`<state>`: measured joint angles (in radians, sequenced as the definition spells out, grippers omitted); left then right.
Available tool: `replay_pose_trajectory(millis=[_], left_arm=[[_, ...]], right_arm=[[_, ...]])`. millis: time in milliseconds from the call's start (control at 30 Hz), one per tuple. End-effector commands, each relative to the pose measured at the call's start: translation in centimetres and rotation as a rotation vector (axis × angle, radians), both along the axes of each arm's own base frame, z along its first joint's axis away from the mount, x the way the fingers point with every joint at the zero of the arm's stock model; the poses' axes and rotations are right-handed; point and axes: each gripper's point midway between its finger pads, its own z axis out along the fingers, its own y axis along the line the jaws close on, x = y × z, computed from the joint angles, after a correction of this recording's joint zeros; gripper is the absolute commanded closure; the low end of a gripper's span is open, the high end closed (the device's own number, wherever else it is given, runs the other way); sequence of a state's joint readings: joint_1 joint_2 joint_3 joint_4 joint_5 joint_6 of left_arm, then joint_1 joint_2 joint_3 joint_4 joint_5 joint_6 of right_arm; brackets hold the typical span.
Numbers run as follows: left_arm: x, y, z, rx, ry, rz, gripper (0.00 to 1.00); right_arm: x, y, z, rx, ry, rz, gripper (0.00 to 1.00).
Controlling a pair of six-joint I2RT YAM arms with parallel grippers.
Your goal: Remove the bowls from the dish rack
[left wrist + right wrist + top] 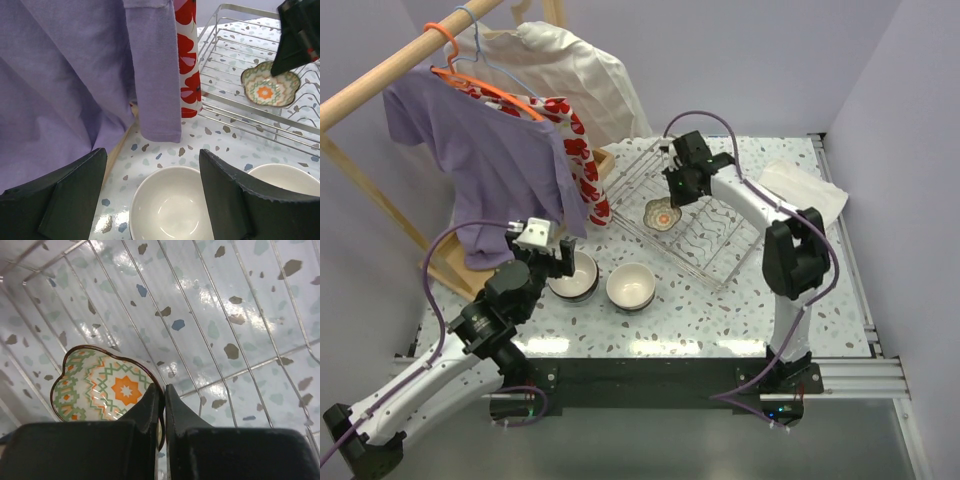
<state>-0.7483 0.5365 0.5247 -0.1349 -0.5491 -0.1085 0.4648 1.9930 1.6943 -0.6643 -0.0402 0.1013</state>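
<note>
Patterned bowl (105,390): small, glazed ceramic, scalloped rim with a thin dark edge. Inside is pale, with an orange star at the centre and green and orange zigzag bands around it. It is held above the floor of the dish rack (720,250), directly under and left of the right gripper (162,387).

Dish rack: silver wire basket, thin parallel rods, raised sides, wavy dividers. The speckled terrazzo table (720,320) shows through the wires, glossy with glare patches.

Right gripper: black fingers (145,410) pressed together, pinching the bowl's rim at its right edge. The dark edge of the rim runs down between the two pads.

Left gripper (152,160): jaws spread wide, nothing held. It hangs over a white bowl (170,205) standing upright on the table outside the rack, round and smooth, with a shiny pale inside. No contact is visible between the fingers and the bowl.

A second bowl (285,175), also pale inside, stands just right of the left gripper, near the first. The two do not touch.

Beyond the left gripper hang a matte purple shirt (75,75) and a red-flowered cloth (187,60).
</note>
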Motion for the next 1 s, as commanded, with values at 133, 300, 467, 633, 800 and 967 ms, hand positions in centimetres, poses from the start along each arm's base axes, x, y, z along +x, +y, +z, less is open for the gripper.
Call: replay_pose_trajectory(millis=[133,300,467,633,800,967], left_arm=[[0.3,0.3,1.9,-0.031,-0.063,0.016,0.20],[0.4,0.3,1.8,-0.027,-0.060,0.019,0.19],[0.4,0.5,1.7,-0.025,-0.057,0.031,0.19],[0.4,0.6,1.5,-0.023,-0.057,0.040,0.19],[0.5,0.8,1.5,-0.020,-0.056,0.048,0.19],[0.5,1.0,1.6,-0.022,-0.060,0.057,0.19]], right_arm=[[-4.3,-2.3,12.8,0.147,-0.229,-0.074,1.00],[-9.1,-2.6,11.9,0.144,-0.195,-0.038,1.00],[-13.8,-2.1,10.2,0.107,-0.193,0.015,1.00],[-17.2,-0.9,8.7,0.152,-0.188,0.074,1.00],[-21.2,-0.9,4.9,0.123,-0.132,0.135,1.00],[-23.5,-2.0,0.3,0.098,-0.046,0.124,1.00]])
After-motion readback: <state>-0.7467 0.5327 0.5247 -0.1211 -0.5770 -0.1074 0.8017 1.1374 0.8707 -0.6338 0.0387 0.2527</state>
